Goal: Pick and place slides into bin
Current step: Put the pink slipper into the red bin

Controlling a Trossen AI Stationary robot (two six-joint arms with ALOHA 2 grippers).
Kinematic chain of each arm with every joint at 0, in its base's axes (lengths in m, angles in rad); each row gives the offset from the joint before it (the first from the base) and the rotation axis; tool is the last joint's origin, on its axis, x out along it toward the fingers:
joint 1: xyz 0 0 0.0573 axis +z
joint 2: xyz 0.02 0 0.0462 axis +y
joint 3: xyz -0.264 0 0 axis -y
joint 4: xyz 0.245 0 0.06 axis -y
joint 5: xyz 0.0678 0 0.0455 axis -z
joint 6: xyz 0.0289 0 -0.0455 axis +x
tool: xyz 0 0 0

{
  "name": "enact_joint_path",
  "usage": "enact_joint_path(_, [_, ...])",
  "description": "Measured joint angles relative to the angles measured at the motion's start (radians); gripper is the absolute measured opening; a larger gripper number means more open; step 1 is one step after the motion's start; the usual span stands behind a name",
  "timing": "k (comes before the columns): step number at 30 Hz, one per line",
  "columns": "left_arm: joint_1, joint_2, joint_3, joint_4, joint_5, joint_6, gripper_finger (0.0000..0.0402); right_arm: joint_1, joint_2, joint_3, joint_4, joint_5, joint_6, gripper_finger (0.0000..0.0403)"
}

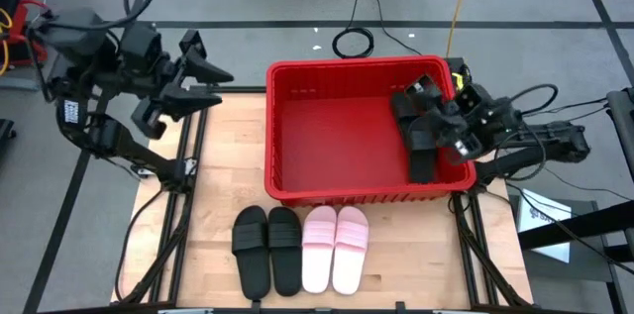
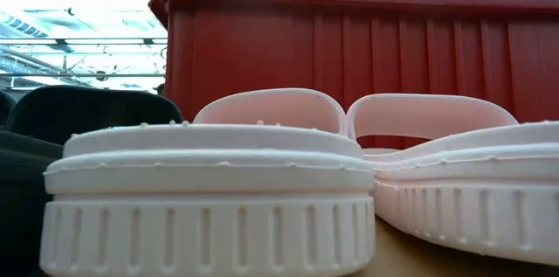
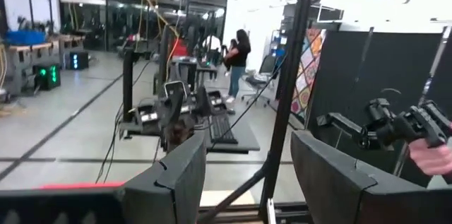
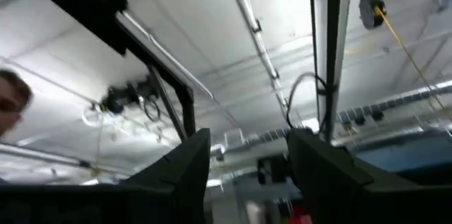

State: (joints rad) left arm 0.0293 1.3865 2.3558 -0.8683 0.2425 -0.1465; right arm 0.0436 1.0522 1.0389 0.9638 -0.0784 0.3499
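Note:
The red bin [image 1: 337, 136] stands at the middle of the table; its wall [image 2: 349, 50] also fills the back of the low view. Inside it, at the right, lies a black slide [image 1: 426, 160], partly under my right gripper [image 1: 416, 91]. That gripper is tilted upward and open [image 4: 247, 139], with nothing between its fingers. My left gripper [image 1: 203, 71] hovers left of the bin, roughly level, also open [image 3: 247, 146] with nothing in it. In front of the bin, soles on the wood, rest two black slides [image 1: 265, 247] and two pink slides [image 1: 335, 247] side by side; the pink slides [image 2: 205, 198] are close up in the low view.
Bare wood lies on both sides of the row of slides. Cables [image 1: 352, 42] run over the floor beyond the table's far edge. In the left wrist view a person's hand [image 3: 432, 157] shows at the right, and people [image 3: 236, 58] stand far off in the room.

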Motion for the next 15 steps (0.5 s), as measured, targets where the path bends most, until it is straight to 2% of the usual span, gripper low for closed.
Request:
enact_joint_path(3, [-0.065,0.002,0.000,-0.002,-0.068,0.004,0.0205,0.041,0.050,0.102,-0.199,0.063,-0.046,0.0183])
enact_joint_path(6, [-0.131,0.007,0.000,-0.006,-0.145,0.004,0.0205,0.050,0.123,0.214,-0.362,0.073,-0.036,0.0183])
enact_joint_path(12, [-0.267,0.021,0.000,0.001,-0.276,0.004,0.0205,0.054,0.273,0.399,-0.386,-0.078,-0.014,0.0183])
enact_joint_path(15, [-0.336,0.025,0.000,0.002,-0.324,0.004,0.0205,0.070,0.328,0.459,-0.441,-0.082,-0.032,0.0183])
